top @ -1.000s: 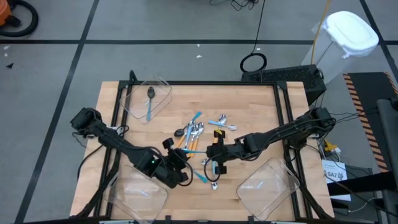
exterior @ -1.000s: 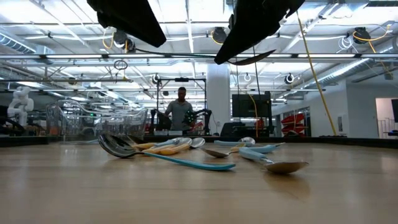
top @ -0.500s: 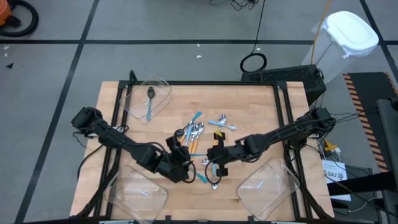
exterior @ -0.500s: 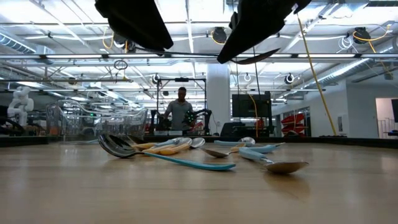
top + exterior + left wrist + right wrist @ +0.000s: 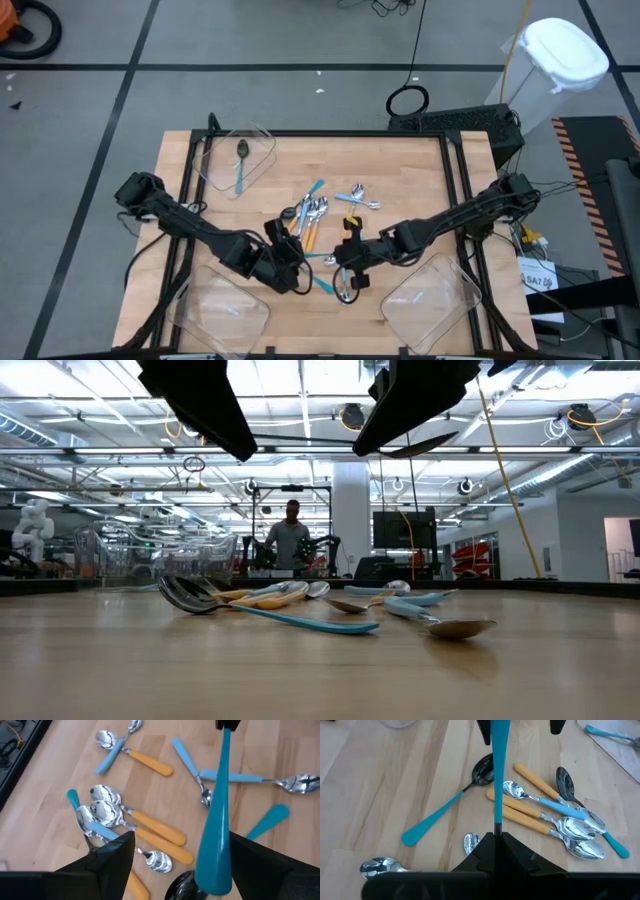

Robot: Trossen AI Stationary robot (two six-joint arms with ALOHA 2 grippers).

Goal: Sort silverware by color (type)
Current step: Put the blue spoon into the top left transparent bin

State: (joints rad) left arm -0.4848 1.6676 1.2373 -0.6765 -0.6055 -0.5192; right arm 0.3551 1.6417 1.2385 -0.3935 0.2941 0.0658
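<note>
Holding black-bowled spoon with teal-blue plastic handle (image 5: 498, 775) in my right gripper (image 5: 495, 837), fingers clamped on bowl end, handle reaching between spread fingers of left gripper (image 5: 175, 865), no contact seen; both above wooden table (image 5: 420, 170) centre. Silver spoons with orange and light-blue handles (image 5: 135, 827) piled beneath. 1 black-bowled blue spoon (image 5: 241, 165) in clear plastic bin (image 5: 265, 148) at far left corner

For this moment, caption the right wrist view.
Shut right gripper holds a blue-handled spoon above scattered orange- and blue-handled spoons.
</note>
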